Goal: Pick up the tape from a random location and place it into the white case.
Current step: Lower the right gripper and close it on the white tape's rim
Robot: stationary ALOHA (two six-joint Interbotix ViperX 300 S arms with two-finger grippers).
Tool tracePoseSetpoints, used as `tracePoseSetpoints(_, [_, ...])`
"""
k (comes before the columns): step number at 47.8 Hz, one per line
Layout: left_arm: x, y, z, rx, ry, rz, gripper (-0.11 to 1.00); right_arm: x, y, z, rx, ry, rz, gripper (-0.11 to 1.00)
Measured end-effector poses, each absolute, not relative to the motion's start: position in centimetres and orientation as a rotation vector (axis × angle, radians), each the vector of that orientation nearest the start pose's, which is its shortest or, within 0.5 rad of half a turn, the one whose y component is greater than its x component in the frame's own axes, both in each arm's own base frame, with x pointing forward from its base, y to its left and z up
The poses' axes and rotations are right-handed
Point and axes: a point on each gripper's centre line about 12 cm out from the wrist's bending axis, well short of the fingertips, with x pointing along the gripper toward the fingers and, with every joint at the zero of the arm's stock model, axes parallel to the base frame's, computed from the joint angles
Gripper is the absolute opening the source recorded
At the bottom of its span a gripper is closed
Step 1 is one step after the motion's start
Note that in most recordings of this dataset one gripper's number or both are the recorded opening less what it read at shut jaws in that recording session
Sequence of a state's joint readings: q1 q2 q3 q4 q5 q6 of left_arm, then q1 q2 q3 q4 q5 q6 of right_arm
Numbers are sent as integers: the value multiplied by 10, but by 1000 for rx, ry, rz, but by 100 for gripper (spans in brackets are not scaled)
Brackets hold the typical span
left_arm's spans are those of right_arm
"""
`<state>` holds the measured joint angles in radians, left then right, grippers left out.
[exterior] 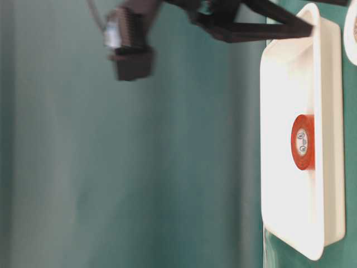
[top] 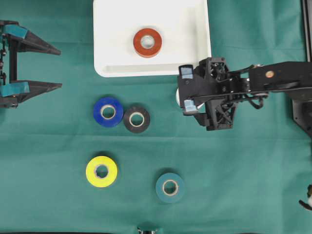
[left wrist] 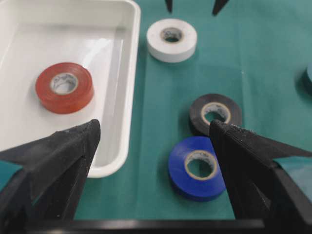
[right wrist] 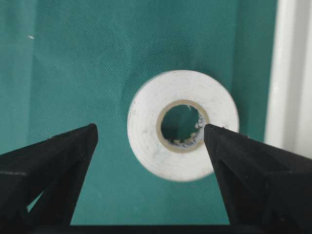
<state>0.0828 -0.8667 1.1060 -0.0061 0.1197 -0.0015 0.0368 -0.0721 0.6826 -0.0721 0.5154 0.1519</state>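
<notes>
The right pincer is positioned above a white tape roll that lies flat on the green worktop, just beside the lower right corner of the white case. In the right wrist view the roll sits between and slightly ahead of the two fingers, nearer the right-hand finger, with the case rim along the right edge of that view. Both jaws stand wide apart and hold nothing. The roll's bore axis points straight up (there is no long axis to align with; any jaw orientation across the ring should serve), so the relation governing the coming move is vertical: the roll lies directly below the pincer, which appears to be clear of it. A descent with a slight correction toward the roll's centre seems required before closing. The left pincer rests at the far left edge of the overhead view, jaws likewise apart and empty, well away from the white roll; the right arm is plainly the nearer one. A red roll already lies inside the case. Blue, black, yellow and teal rolls lie on the worktop.
</notes>
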Motion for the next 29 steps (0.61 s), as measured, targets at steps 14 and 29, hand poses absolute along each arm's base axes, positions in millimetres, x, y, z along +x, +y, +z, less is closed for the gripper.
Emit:
tracePoseSetpoints(14, [211, 18, 254, -24, 358, 84, 99, 343, 9, 122, 47, 1137, -48, 92])
tracePoseSetpoints(29, [211, 18, 254, -24, 358, 84, 99, 343, 6, 105, 56, 1159, -57, 92])
